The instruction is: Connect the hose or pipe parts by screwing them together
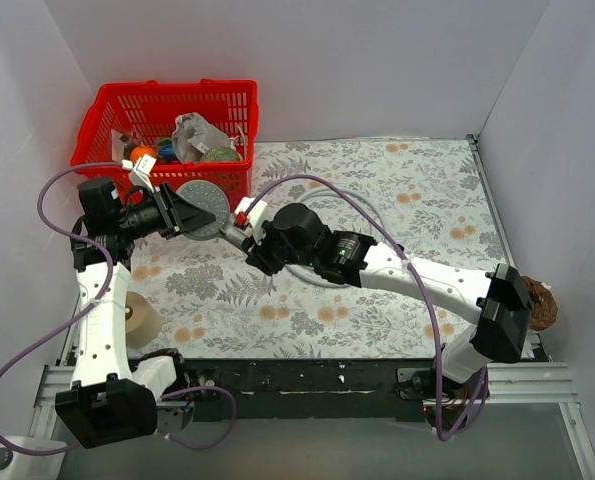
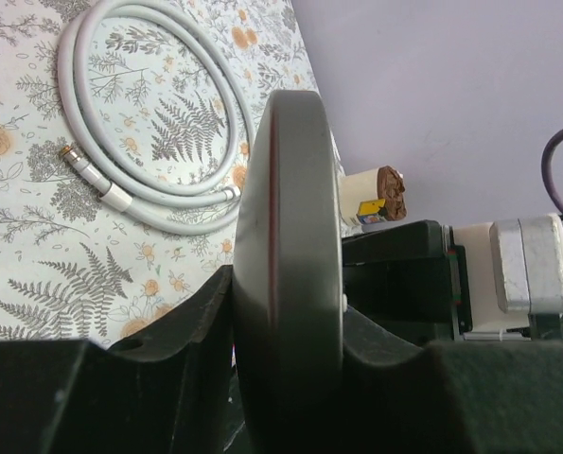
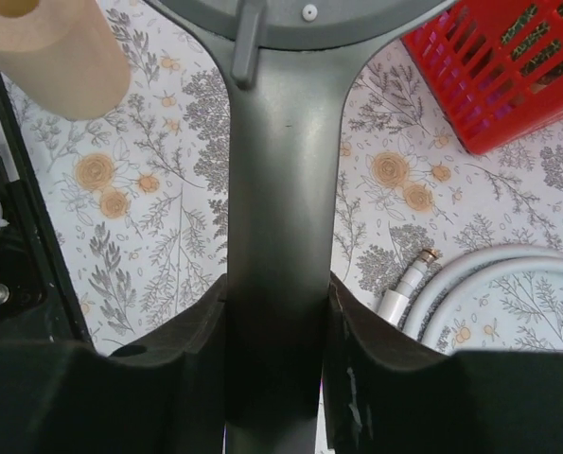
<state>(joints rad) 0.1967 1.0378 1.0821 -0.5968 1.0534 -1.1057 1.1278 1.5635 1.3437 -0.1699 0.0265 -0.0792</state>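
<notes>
The grey shower head [image 1: 205, 205] hangs above the table's left side, held at both ends. My left gripper [image 1: 182, 212] is shut on its round face, whose rim [image 2: 286, 218] stands edge-on between the fingers. My right gripper [image 1: 242, 235] is shut on the slim handle [image 3: 281, 189], with both pads pressed to its sides. The whitish-grey hose [image 2: 226, 90] lies coiled on the floral mat below. One metal end nut [image 3: 423, 255] lies just right of the handle, and the other end [image 2: 68, 151] rests on the mat. In the top view my right arm hides most of the hose.
A red basket [image 1: 167, 110] with several items stands at the back left, close behind the shower head. A cardboard roll [image 1: 142, 318] lies by the left arm. A brown object [image 1: 542, 305] sits at the right edge. White walls enclose the table.
</notes>
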